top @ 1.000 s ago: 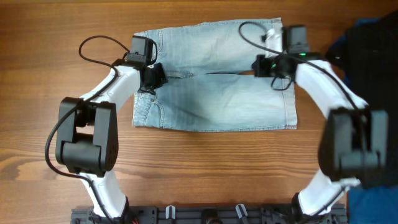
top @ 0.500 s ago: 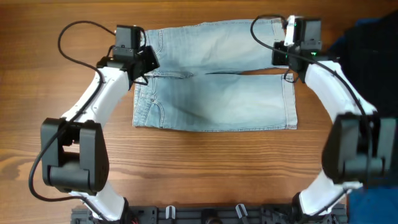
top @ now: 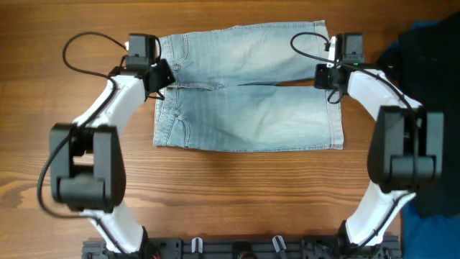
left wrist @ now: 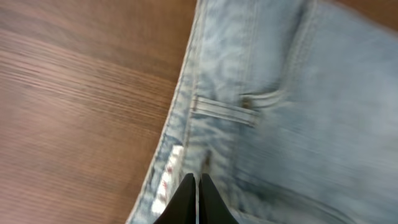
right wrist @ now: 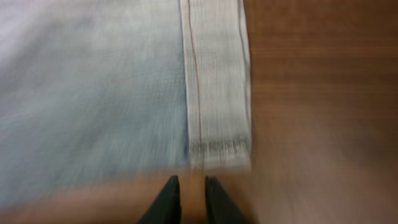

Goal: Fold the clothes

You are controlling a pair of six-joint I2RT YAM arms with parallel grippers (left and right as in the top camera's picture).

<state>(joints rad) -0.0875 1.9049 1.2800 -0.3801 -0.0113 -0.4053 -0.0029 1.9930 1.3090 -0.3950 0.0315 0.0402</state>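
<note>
**A:** Where are the jeans [top: 248, 86]?

**B:** Flat on the desk [top: 237, 194], in the middle, spread as a broad rectangle. The waistband [left wrist: 180, 124] is on the left and the stitched hem [right wrist: 214, 81] on the right. The two legs lie side by side with a thin slit between them.

**A:** And the arms?

**B:** One is at each end of that slit. The left end effector [left wrist: 196, 186] hangs over the denim just inside the waistband, near a belt loop [left wrist: 217, 109]. Its fingers are pressed together with no cloth between them. The right end effector [right wrist: 186, 186] sits over bare wood just off the corner of the hem, its fingers a narrow gap apart and gripping nothing.

**A:** So how far along is it?

**B:** Early to midway, I'd say. The garment is smoothed and squared, and it looks short for full-length jeans, so one fold may already be in, though I can't tell for certain. Neither end has a hold on the fabric.

**A:** What's left?

**B:** Probably pinching both ends and bringing one leg over the other along the slit, then halving it again into a compact stack.
</note>
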